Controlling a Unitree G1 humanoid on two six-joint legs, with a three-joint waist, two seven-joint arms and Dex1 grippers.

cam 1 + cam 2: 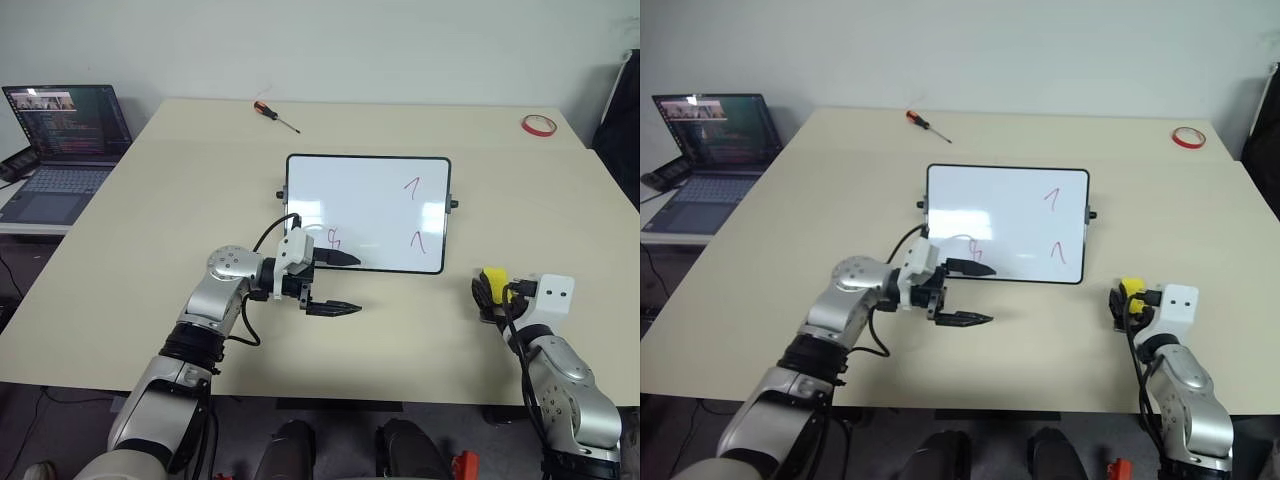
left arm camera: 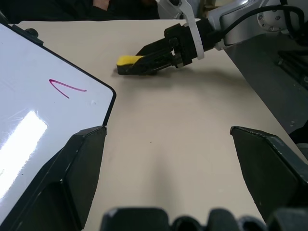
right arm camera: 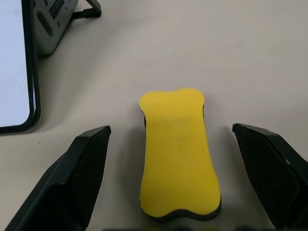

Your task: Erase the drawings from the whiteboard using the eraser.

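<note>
1. Near right: the yellow eraser (image 3: 179,154) lies flat on the table (image 1: 150,250), long axis running near to far, between the spread fingers of the right gripper (image 3: 175,180), which does not touch it.
2. Near centre: the left gripper (image 1: 335,283) points right, jaws apart and empty, at the whiteboard's near-left corner.
3. Centre: the whiteboard (image 1: 365,190) stands propped up, long axis left to right, bearing the drawings (image 1: 412,187).
4. Far edge: a screwdriver (image 1: 274,115) and a red tape ring (image 1: 538,124).

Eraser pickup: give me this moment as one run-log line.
eraser: flat on table, between open right tool fingers, ungripped | left tool: open at whiteboard near edge | drawings: unerased
</note>
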